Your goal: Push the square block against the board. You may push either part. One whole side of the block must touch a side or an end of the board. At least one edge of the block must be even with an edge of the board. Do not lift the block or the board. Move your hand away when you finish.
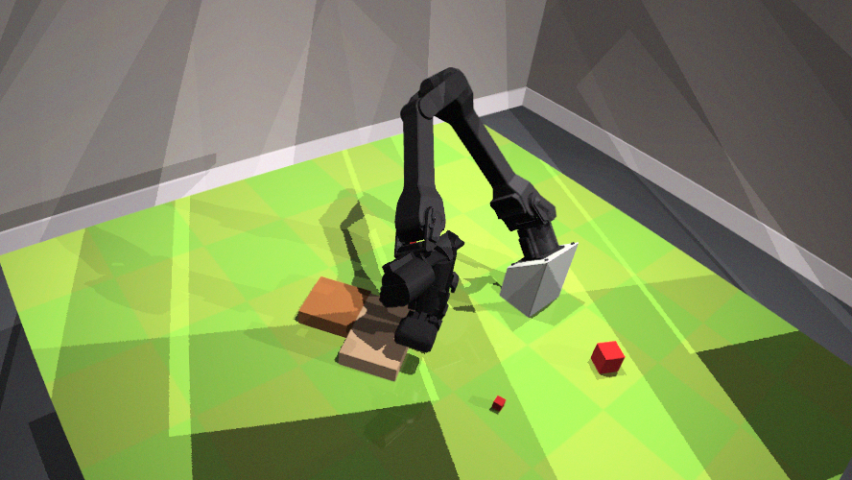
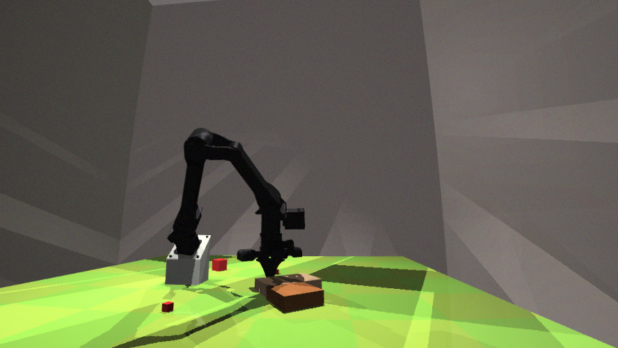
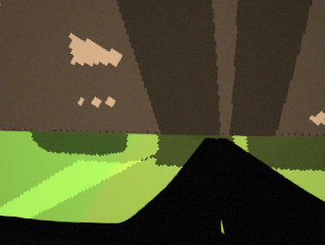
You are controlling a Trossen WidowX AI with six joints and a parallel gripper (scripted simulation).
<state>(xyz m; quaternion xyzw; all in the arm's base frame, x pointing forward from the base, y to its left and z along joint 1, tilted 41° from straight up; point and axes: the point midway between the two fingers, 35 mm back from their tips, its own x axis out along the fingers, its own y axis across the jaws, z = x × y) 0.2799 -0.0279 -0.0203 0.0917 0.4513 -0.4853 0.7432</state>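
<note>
The orange-brown square block (image 1: pixel 330 300) (image 2: pixel 298 294) lies flat beside the longer tan board (image 1: pixel 372 352) (image 2: pixel 309 278) (image 3: pixel 39 88). The block's side faces the board's long side. They look touching or almost so; a thin gap cannot be ruled out. Their far edges in the top view look nearly in line, but the arm and shadows partly cover the board there. My gripper (image 2: pixel 269 275) (image 3: pixel 214 149) is shut and empty, pointing down low at the board's other long side, opposite the block. Its tips are close to that side; contact is unclear. The top view hides the tips.
A large red cube (image 1: pixel 607 357) (image 2: pixel 219 264) stands beyond the grey arm base (image 1: pixel 536 286) (image 2: pixel 184 270). A small red cube (image 1: pixel 498 403) lies in front of the arm in the top view. Another small red cube (image 1: pixel 413 242) (image 2: pixel 168 306) is partly hidden behind the arm there.
</note>
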